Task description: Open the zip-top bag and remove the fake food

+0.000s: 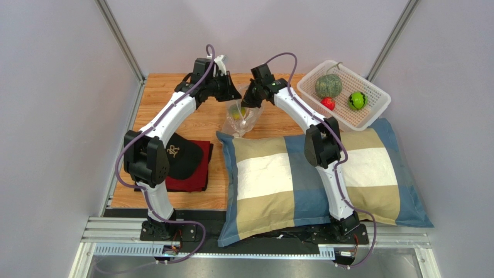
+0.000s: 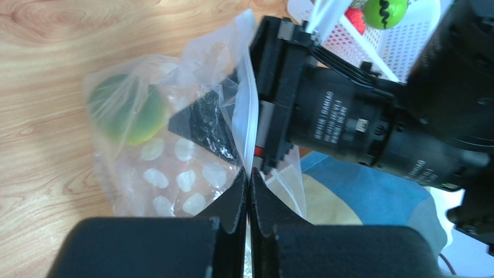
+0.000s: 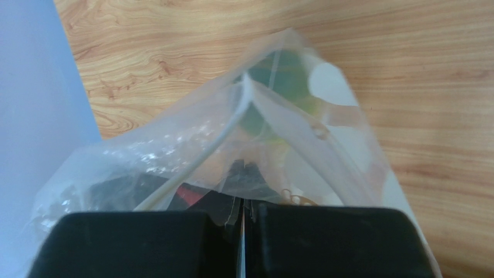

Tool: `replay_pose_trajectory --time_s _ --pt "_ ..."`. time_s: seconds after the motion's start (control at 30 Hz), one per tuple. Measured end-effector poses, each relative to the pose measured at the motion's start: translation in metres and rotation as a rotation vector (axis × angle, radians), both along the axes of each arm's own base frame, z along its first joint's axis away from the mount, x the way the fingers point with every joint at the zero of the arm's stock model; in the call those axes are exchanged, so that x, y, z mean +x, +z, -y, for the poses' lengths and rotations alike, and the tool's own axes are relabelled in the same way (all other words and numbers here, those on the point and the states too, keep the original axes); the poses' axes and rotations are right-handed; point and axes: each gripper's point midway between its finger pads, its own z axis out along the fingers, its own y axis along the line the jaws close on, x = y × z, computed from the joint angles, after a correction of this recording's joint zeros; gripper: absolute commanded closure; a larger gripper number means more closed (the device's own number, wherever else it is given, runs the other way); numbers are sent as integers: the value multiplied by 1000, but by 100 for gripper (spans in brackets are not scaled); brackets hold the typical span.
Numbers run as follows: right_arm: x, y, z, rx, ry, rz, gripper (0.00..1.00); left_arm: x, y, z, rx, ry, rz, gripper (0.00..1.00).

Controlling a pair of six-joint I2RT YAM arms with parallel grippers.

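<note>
Clear plastic zip-top bag (image 1: 244, 116) is held between both arms over the wooden surface (image 1: 168, 87), a green toy ball (image 2: 123, 114) inside. Left fingers (image 2: 231, 211) and right fingers (image 3: 324, 240) are closed, the left pinching one lip of the mouth, the right reaching inside it. The seal is already parted.

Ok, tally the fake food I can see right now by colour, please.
Grey-green melon: 1, in the basket
Red fruit: 1, in the basket
Bright green ball: 1, in the basket
Yellow-green piece: 1, inside the zip-top bag
Total: 4 in clear view
</note>
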Motion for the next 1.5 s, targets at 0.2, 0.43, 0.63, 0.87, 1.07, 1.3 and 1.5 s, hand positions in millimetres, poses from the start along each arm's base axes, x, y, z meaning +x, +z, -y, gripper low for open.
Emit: replay_pose_trajectory --time_s 0.2,0.43,0.63,0.87,1.07,1.3,1.5 --pt "13 -16 -2 -34 15 51 99 -1 -3 -4 11 -13 6 62" --pt "21 -18 -9 -11 66 97 96 21 6 -55 -22 105 10 88" --pt "18 -23 -12 11 113 98 86 62 -25 -114 19 256 -35 92" --pt "16 -23 -24 70 182 107 59 79 -132 -102 91 243 -242 91" --pt "12 -40 -30 95 224 76 53 77 -151 -98 103 238 -280 91" --pt "9 -63 -34 108 240 36 35 86 -157 -93 80 233 -272 91" --pt "11 -73 -36 112 233 24 22 88 -179 -79 79 208 -304 92"
